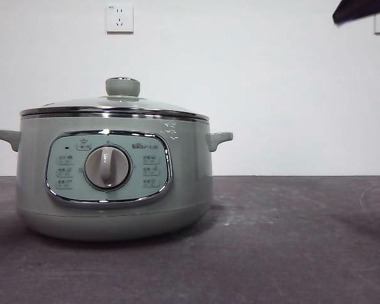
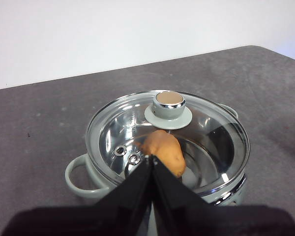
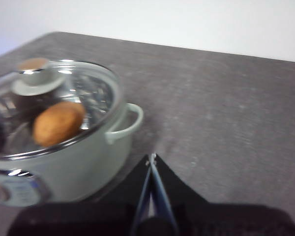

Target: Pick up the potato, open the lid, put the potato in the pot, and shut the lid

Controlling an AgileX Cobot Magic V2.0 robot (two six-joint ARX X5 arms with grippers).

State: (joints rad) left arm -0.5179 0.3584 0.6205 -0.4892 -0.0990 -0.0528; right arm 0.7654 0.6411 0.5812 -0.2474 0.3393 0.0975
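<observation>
The potato lies inside the pot, seen through the glass of the lid, which sits flat on the rim with its knob centred, so I judge the work all but done. My left gripper is held back from the pot with its jaws pressed together and holding nothing, and my right gripper, likewise closed and empty, is off to the pot's handle side over the table. To finish well, I should draw both arms up and away without brushing the knob or handles, so the lid rests undisturbed.
</observation>
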